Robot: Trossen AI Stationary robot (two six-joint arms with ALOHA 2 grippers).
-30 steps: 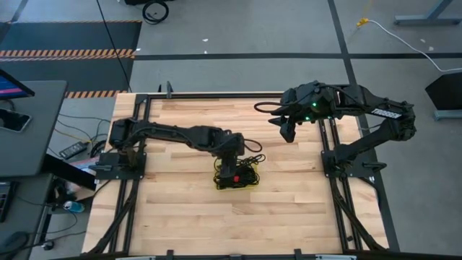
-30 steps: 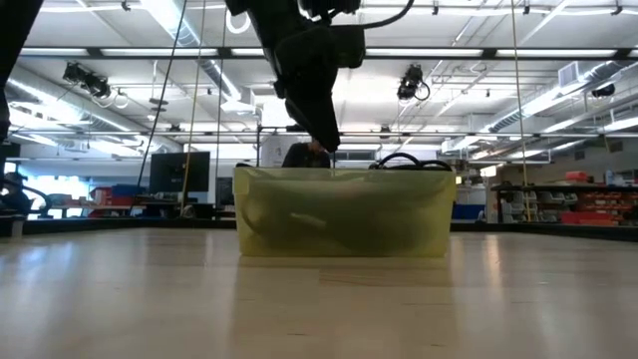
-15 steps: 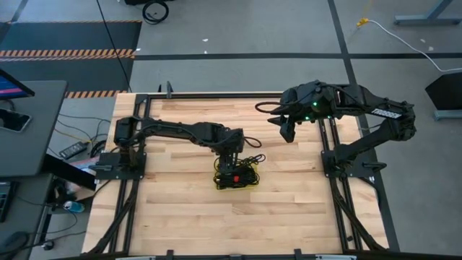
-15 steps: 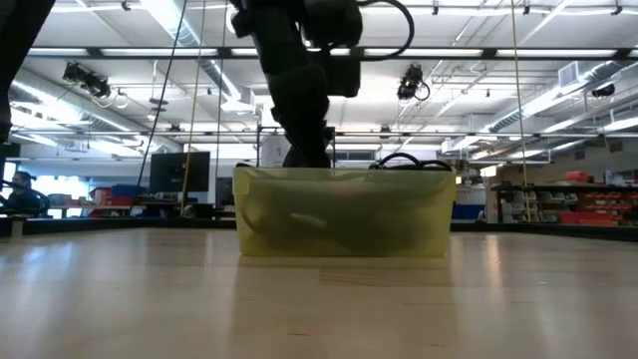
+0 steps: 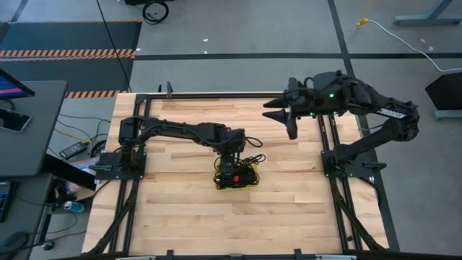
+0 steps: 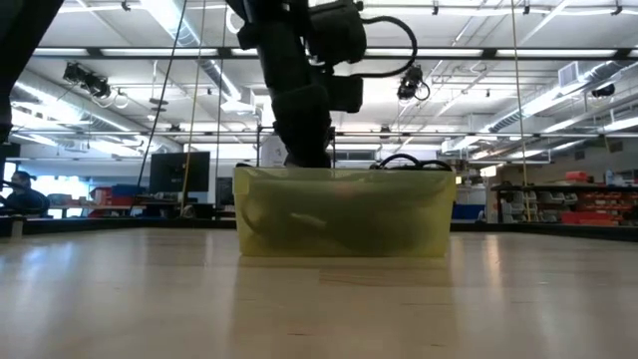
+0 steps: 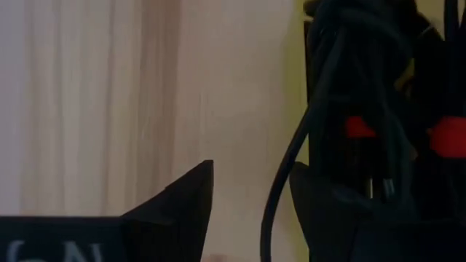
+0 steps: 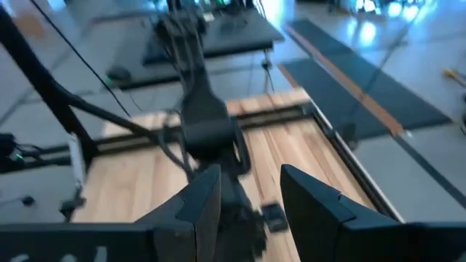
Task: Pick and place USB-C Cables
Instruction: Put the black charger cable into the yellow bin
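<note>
The USB-C cables [image 5: 238,175] lie heaped in a small yellow-green bin [image 6: 344,214] near the middle of the table [image 5: 180,217], a tangle of thin black cords with red ties, some loops rising above the rim. I have the left tool [image 5: 229,167] lowered at the bin's far side. In the left wrist view its two fingers stand apart with one black cord running up through the gap, not pinched, and the red-tied bundle sits just beside one finger. The right tool [image 5: 291,124] hangs high over the far right of the table, well apart from the bin, its fingers parted and empty.

What I judge could go wrong: the cords are knotted together, so a grasp here may catch one loop and drag several others, or the light bin itself, up with it. The fingers straddle the bin wall closely, and closing now might clamp the wall along with a cable. A thin cord caught near a fingertip could also slip free on the lift.

As for writing, I read only parts of pale letters on the tool bodies in both wrist views, too cut off to make out; nothing legible on the bin or cables
</note>
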